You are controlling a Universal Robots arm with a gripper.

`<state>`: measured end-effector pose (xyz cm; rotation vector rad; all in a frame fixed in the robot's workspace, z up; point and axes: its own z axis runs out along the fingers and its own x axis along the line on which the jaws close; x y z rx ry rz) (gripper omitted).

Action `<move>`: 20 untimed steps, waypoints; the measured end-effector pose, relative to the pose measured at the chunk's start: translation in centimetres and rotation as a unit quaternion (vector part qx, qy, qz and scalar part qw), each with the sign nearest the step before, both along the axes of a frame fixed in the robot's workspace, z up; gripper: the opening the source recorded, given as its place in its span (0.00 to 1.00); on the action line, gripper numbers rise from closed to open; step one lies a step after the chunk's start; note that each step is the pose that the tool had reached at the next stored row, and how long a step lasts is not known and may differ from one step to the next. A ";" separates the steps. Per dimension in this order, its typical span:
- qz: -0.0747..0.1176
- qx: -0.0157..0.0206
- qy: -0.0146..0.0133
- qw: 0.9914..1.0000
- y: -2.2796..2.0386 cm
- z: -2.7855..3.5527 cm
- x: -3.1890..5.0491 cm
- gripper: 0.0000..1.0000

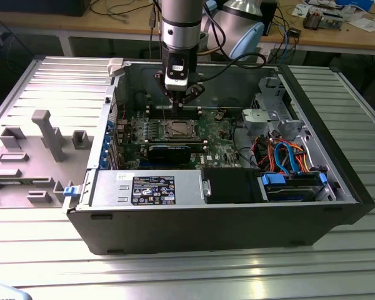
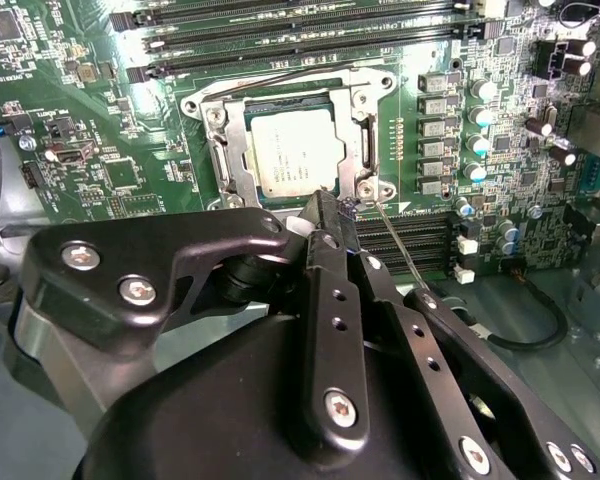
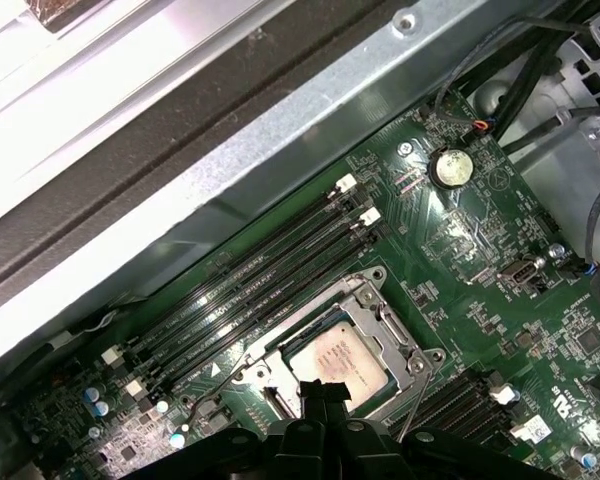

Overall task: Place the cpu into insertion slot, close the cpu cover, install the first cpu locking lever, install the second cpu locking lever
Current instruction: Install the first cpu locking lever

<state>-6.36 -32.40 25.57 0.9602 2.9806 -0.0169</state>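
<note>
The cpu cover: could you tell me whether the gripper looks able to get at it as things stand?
Probably yes: the gripper sits right at the edge of the cpu cover, which lies over the cpu, with nothing between them.

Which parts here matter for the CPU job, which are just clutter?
Job:
cpu, seated in slot
cover, closed over cpu
lever, thin rod by gripper tip
gripper

Clutter:
memory slots
coin cell
drive cables

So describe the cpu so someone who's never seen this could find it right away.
Inside the open computer case lies a green circuit board. Beside its long black memory slots sits the silver-framed insertion slot. The cpu is the dull silver-grey square within it.
</note>
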 end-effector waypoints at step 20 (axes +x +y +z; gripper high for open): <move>0.010 0.000 0.000 1.000 0.00 0.00 0.00 0.11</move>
